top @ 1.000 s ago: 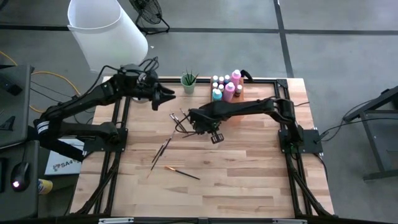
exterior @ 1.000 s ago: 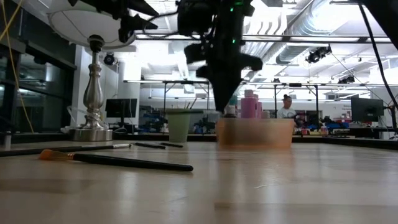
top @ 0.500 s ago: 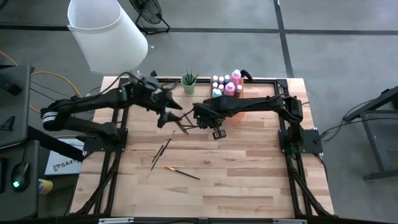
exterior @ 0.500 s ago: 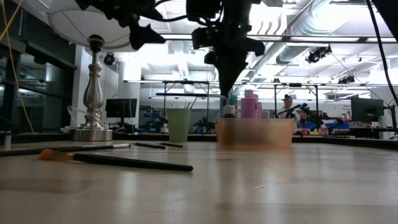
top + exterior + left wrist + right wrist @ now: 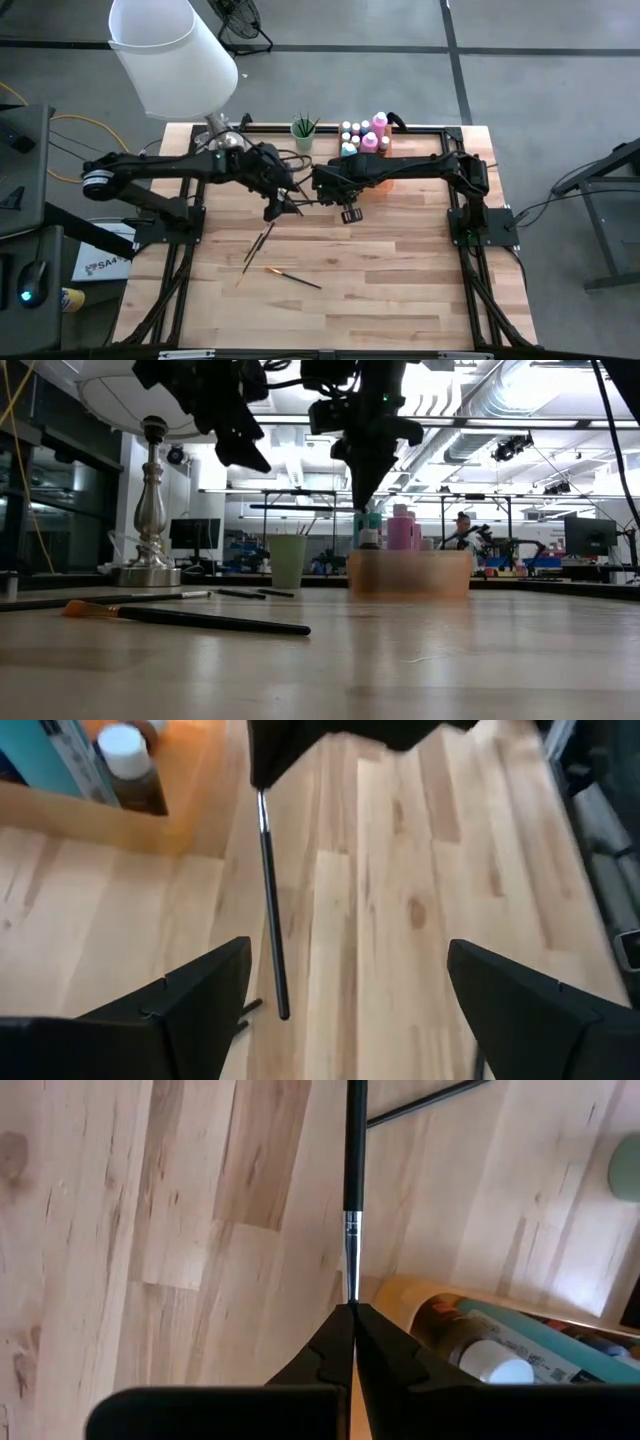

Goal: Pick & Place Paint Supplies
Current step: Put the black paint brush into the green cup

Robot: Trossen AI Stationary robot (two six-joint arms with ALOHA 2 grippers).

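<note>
My right gripper [image 5: 352, 1312] is shut on a thin dark-handled paintbrush [image 5: 354, 1140] above the middle of the table [image 5: 400, 260]. In the left wrist view that paintbrush [image 5: 270, 920] stands between the open fingers of my left gripper [image 5: 350, 1010], nearer one finger and touching neither. In the high view my left gripper [image 5: 282, 200] sits just left of my right gripper [image 5: 318, 192]. Paint bottles [image 5: 362, 140] stand in an orange tray at the far edge. More paintbrushes [image 5: 262, 238] lie flat on the wood. My right gripper pinches the paintbrush at its thin silver ferrule end [image 5: 351, 1285] between its two fingertips. The fingers point steeply down and the brush sticks out sideways across them. The dark handle runs on beyond the fingertips, and the brush is lifted clear of the table.
A green cup [image 5: 303, 130] with brushes stands left of the bottle tray [image 5: 410, 572]. A lamp with a white shade [image 5: 170, 55] and silver base [image 5: 150, 520] stands at the far left corner. An orange-tipped brush [image 5: 295, 278] lies toward the near edge.
My left gripper has come from near the green cup down and toward the table's middle, turning as it went, and now stands around the held paintbrush. My right gripper has risen a little with the paintbrush and then kept still.
</note>
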